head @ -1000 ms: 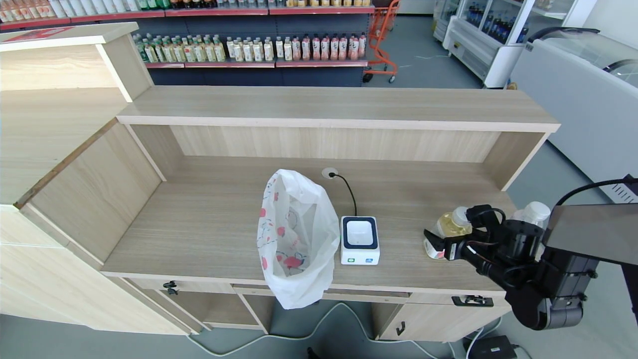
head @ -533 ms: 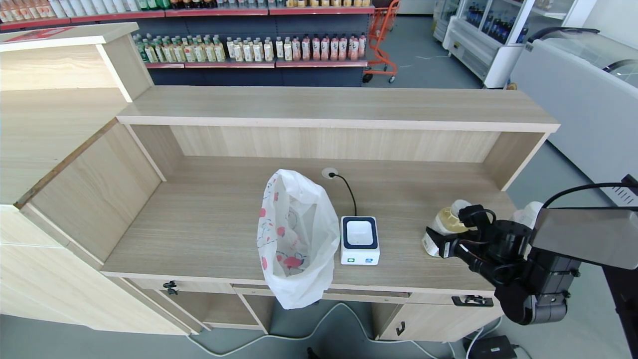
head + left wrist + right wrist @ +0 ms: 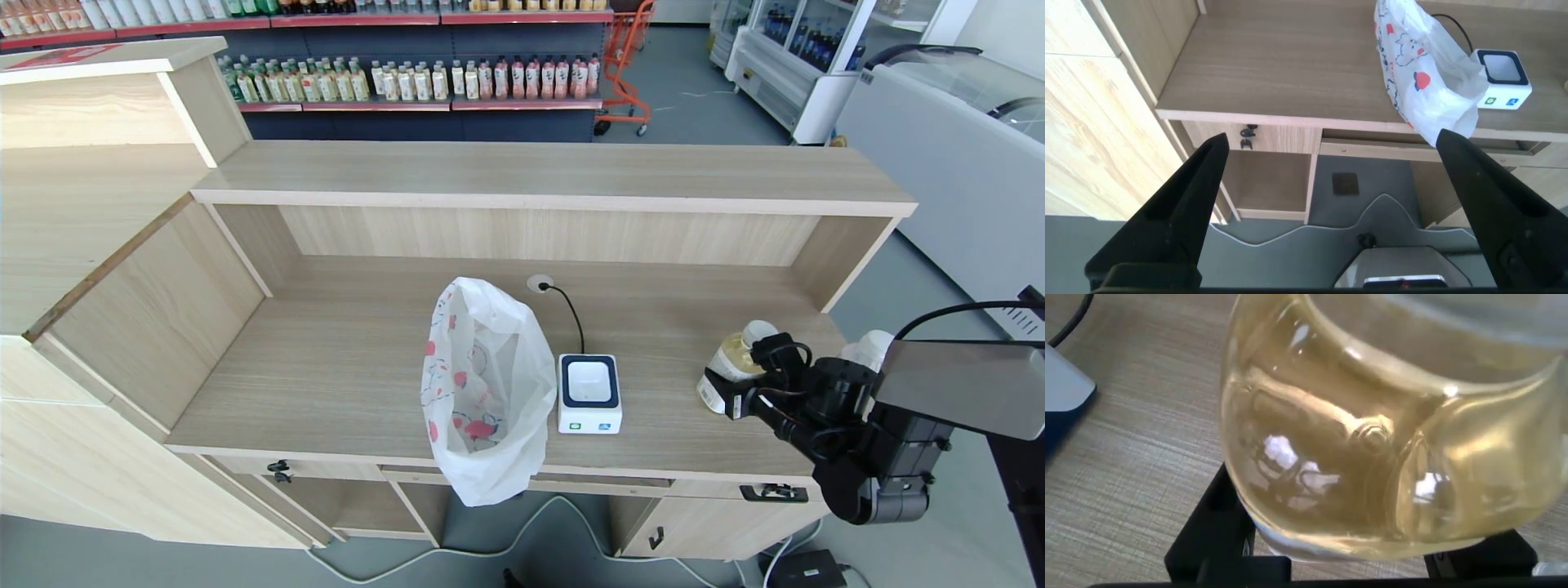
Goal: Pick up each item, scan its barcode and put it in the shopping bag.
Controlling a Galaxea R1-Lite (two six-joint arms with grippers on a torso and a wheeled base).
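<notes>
Wooden counter (image 3: 326, 359) holds our bag (image 3: 486, 392) and scanner (image 3: 589, 392); we seem to grip the bottle (image 3: 729, 362) with the right gripper (image 3: 723, 398), left gripper (image 3: 1331, 140) spread wide.

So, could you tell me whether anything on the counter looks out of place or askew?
The shopping bag slumps over the counter's front edge, its bottom hanging free. The bottle in the right hand leans rather than standing upright. Nothing looks spilled.

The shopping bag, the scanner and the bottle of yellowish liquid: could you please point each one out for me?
shopping bag (image 3: 535, 384): head view, on its white side wall.
scanner (image 3: 589, 384): head view, on its white top window.
bottle (image 3: 732, 358): head view, on its yellowish body below the cap.
</notes>
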